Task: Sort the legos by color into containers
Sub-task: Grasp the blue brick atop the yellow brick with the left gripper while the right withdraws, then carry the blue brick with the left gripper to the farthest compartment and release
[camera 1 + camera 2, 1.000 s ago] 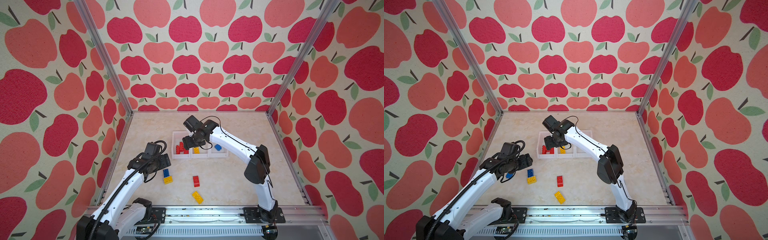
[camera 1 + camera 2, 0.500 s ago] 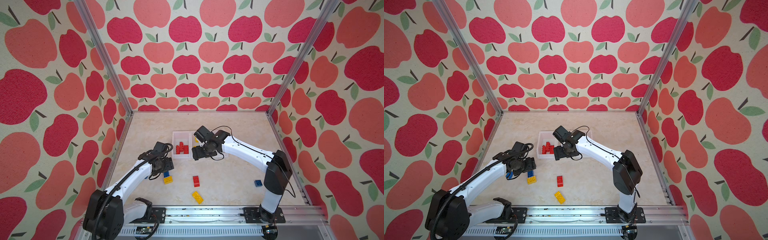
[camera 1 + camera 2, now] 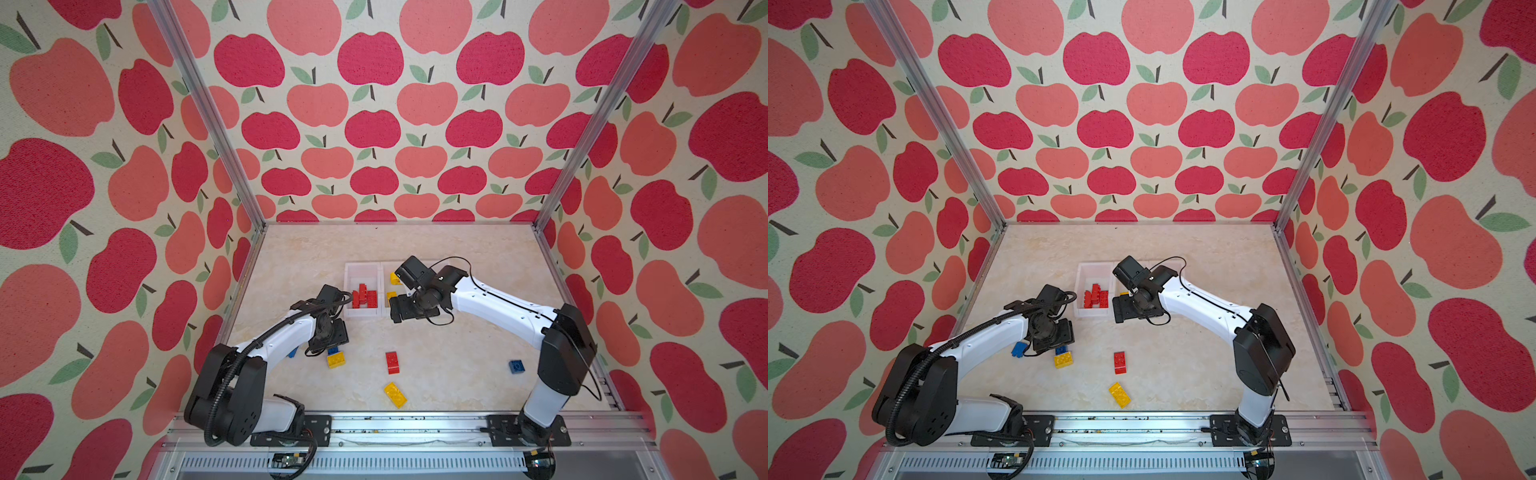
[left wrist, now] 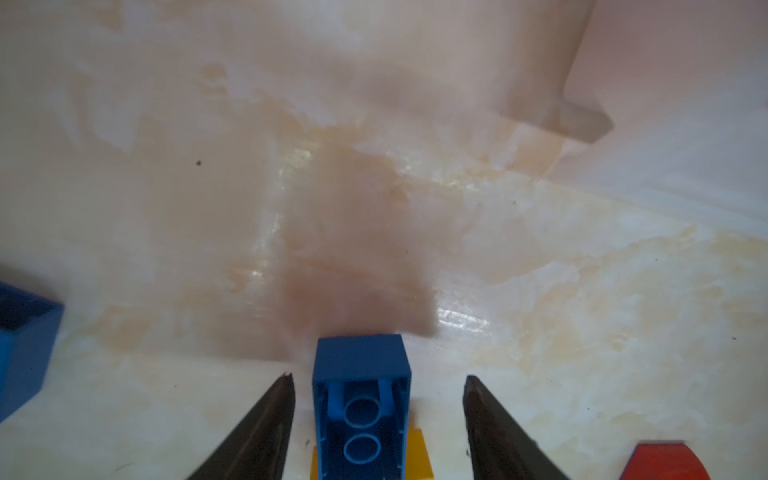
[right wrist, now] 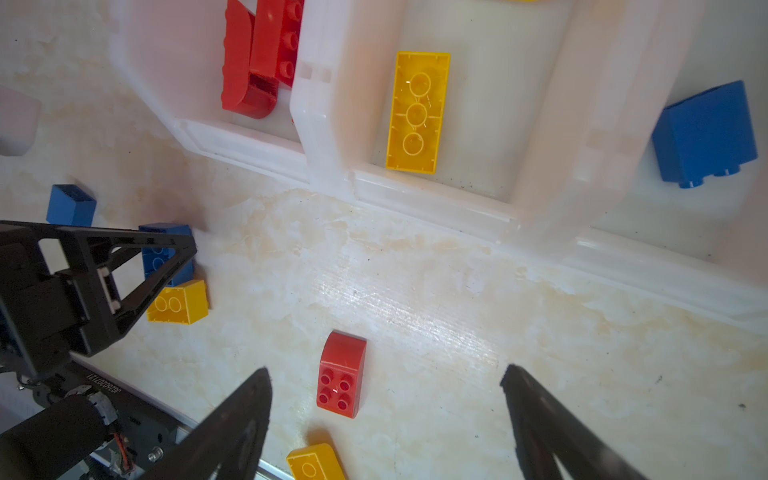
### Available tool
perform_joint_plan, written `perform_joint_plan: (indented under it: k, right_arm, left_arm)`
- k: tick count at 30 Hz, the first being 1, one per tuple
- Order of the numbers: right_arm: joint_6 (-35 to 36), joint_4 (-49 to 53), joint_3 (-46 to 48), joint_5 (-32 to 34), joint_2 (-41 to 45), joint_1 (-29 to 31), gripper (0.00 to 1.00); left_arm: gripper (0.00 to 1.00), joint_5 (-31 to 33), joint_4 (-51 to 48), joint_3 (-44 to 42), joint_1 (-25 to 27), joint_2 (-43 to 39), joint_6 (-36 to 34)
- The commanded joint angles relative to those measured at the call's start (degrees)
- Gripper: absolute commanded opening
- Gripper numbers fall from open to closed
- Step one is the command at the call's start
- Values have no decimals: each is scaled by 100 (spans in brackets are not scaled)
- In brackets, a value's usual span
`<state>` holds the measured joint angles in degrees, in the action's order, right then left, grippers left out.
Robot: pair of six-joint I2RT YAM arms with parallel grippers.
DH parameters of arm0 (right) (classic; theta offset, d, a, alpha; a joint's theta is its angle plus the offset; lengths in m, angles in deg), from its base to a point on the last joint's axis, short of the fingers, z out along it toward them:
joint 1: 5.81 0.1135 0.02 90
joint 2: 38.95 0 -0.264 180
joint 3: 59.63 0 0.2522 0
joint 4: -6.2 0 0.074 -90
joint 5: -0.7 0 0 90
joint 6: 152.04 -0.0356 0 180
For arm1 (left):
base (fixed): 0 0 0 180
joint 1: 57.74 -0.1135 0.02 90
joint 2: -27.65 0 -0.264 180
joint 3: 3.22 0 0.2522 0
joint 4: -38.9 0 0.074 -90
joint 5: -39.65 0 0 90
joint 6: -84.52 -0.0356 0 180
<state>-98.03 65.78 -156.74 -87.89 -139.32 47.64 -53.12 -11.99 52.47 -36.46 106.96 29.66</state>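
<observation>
Left wrist view: blue brick (image 4: 360,399) lies on the table (image 4: 208,166), hollow underside facing the camera, long axis running away between the jaws, resting against a yellow brick (image 4: 417,453). Left gripper (image 4: 378,377) straddles it, partly open, not touching. Right gripper (image 5: 385,372) gapes empty above a red brick (image 5: 341,376) before the bins (image 5: 328,124); both arms reach low, wrists tipped down

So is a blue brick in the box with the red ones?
No, that bin holds only red bricks in both top views.
</observation>
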Motion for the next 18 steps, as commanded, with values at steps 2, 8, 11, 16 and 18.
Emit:
perform_joint_plan:
  k: [2, 8, 11, 16, 18]
  right_arm:
    - [-159, -80, 165, -57, 253, -88, 90]
    - [-292, -323, 543, -213, 412, -199, 91]
    - [-353, -453, 756, -282, 518, -259, 92]
    - [-460, -623, 1104, -341, 729, -359, 94]
    - [-488, -675, 1245, -348, 816, -386, 95]
  left_arm:
    - [61, 170, 56, -27, 41, 143, -4]
    - [51, 180, 40, 8, 52, 208, -33]
    - [45, 172, 23, 17, 52, 203, -32]
    - [34, 184, -71, 73, 78, 151, -36]
    - [31, 210, -157, 134, 108, 86, -35]
